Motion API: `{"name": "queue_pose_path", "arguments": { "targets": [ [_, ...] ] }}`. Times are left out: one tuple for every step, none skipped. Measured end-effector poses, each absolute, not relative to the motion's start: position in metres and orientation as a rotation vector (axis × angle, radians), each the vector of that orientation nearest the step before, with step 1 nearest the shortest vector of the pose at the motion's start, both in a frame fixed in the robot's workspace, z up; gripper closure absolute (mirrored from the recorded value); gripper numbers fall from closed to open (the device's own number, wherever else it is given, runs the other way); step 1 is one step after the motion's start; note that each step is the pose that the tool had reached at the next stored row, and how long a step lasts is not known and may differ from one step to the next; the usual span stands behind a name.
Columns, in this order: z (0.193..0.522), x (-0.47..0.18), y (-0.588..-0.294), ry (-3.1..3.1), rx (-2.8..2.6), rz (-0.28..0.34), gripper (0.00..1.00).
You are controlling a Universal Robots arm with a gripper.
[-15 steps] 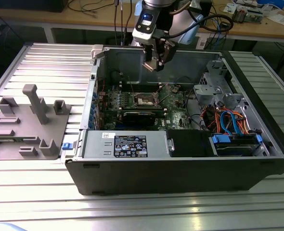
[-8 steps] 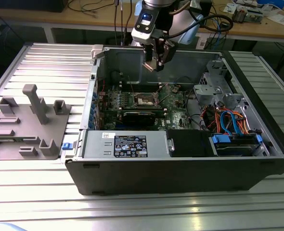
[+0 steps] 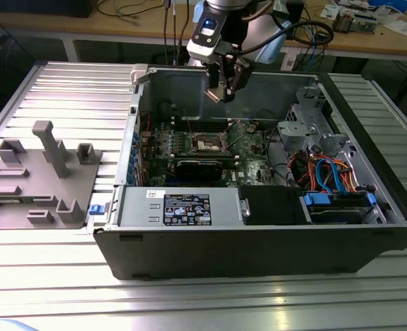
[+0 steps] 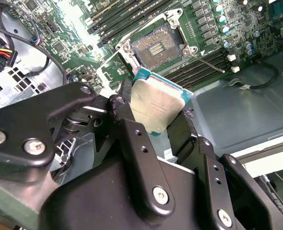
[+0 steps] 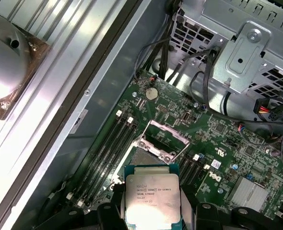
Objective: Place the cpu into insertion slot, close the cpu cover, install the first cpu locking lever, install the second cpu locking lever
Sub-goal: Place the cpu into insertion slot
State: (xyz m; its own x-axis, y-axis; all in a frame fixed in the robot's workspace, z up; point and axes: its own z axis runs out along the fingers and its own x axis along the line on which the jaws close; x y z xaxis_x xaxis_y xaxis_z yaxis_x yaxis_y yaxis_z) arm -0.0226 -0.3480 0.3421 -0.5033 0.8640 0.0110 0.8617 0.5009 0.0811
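Above insertion slot (image 4: 156, 45), cpu (image 4: 157, 108) in claw (image 4: 153, 111) grip, mid-air.

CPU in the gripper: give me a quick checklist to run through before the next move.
1. Grip on cpu: ok, gripper clamps two opposite edges.
2. Empty slot: ok, bare contacts show.
3. Raised cover: ok, it stands clear of the slot.
4. Line-up of cpu over slot: cannot tell.
5. Corner mark of cpu matching slot: cannot tell.

silver-grey cpu (image 5: 152, 199), green motherboard (image 5: 218, 143), black end effector (image 4: 153, 127)
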Motion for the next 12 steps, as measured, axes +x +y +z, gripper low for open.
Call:
{"name": "queue_pose_path", "arguments": {
  "targets": [
    [0.3421, -0.0226, -0.3481, 2.693, 1.552, 0.116, 0.46],
    [0.3422, -0.0226, -0.3481, 2.690, 1.556, 0.115, 0.46],
    [0.3421, -0.0226, -0.3481, 2.685, 1.563, 0.114, 0.46],
    [0.3421, -0.0226, -0.3481, 2.681, 1.569, 0.114, 0.46],
    [0.3421, -0.0226, -0.3480, 2.678, 1.574, 0.113, 0.46],
    [0.3421, -0.0226, -0.3481, 2.674, 1.580, 0.113, 0.46],
    [0.3421, -0.0226, -0.3480, 2.672, 1.583, 0.112, 0.46],
    [0.3421, -0.0226, -0.3480, 2.670, 1.586, 0.112, 0.46],
    [0.3421, -0.0226, -0.3480, 2.666, 1.592, 0.112, 0.46],
    [0.3421, -0.0226, -0.3481, 2.663, 1.597, 0.112, 0.46],
    [0.3421, -0.0226, -0.3481, 2.660, 1.603, 0.111, 0.46],
    [0.3421, -0.0226, -0.3481, 2.658, 1.606, 0.111, 0.46]
  ]
}}
